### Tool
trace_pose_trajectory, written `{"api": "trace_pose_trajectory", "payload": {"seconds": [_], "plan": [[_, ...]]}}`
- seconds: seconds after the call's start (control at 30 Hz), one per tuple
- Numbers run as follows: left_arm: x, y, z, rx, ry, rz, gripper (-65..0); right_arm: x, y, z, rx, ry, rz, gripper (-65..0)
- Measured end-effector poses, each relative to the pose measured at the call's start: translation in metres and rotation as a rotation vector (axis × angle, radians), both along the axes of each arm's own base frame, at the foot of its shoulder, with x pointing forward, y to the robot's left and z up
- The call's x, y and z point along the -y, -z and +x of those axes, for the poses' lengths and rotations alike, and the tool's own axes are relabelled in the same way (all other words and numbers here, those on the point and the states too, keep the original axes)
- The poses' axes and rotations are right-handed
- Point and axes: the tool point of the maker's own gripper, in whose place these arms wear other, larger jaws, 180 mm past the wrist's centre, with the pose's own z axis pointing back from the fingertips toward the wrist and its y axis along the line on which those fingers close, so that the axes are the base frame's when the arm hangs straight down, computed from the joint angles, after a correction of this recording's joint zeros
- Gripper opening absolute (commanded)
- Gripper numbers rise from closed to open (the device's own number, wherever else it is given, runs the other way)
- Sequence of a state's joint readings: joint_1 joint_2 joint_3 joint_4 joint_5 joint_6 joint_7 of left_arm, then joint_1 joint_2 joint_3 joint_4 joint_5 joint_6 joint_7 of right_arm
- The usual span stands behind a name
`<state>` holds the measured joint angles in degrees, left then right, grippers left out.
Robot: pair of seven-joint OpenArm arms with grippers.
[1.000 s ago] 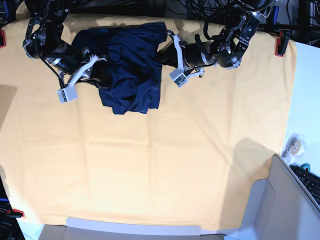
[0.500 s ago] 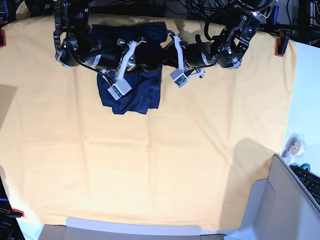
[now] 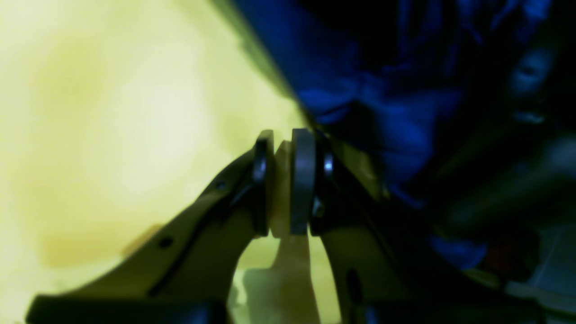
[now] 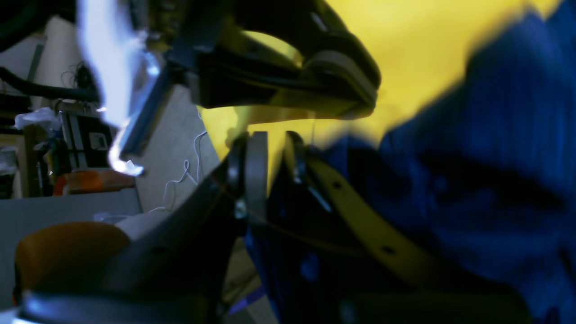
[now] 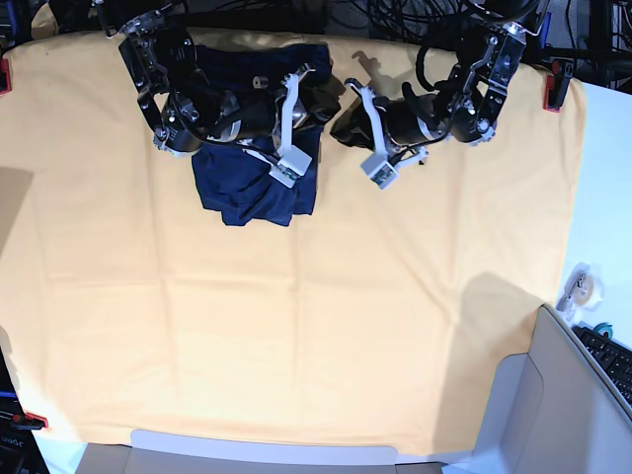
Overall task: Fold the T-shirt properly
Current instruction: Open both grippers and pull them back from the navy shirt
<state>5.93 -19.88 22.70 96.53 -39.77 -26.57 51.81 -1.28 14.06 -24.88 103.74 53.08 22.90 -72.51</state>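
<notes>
The dark navy T-shirt (image 5: 252,193) lies bunched in a narrow folded pile at the far edge of the yellow table cloth (image 5: 296,316). My right gripper (image 5: 318,99) reaches across the shirt's top to its right edge. In the right wrist view this gripper (image 4: 274,157) is open by a narrow gap, with the shirt (image 4: 495,180) beside and under it, not between the pads. My left gripper (image 5: 342,124) sits just right of the shirt. It (image 3: 283,180) is narrowly open with only cloth showing through, and the shirt (image 3: 396,112) lies to its right.
Red clamps (image 5: 556,89) pin the cloth at the table's corners. A tape roll (image 5: 581,286) and a keyboard (image 5: 614,360) lie on the white surface at the right. A grey box (image 5: 553,395) stands at the lower right. Cables hang behind the arms.
My right arm swept from the shirt's left side across to its right edge, folding fabric over, and its jaws parted. My left arm drew back to the right, off the shirt.
</notes>
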Motion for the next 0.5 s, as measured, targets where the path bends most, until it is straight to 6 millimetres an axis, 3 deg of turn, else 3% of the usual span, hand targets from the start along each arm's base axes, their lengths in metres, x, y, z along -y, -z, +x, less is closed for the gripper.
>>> {"api": "trace_pose_trajectory", "payload": {"seconds": [0.17,0.3,0.4,0.5], "plan": [[-0.014,-0.002,0.01,0.015,-0.043,0.012,-59.3,0.001,-0.004,0.009,0.028,-0.001,-0.005,-46.9],[-0.023,-0.005,0.017,0.024,-0.077,0.014,-59.3,0.002,-0.009,0.017,0.054,-0.005,-0.012,-46.4],[-0.034,-0.014,0.026,0.057,-0.113,0.017,-59.3,0.01,-0.032,0.049,0.135,0.055,0.021,-46.4],[-0.043,-0.043,0.043,0.149,-0.151,0.003,-59.4,0.041,-0.048,0.088,0.205,0.215,0.038,-46.4]]}}
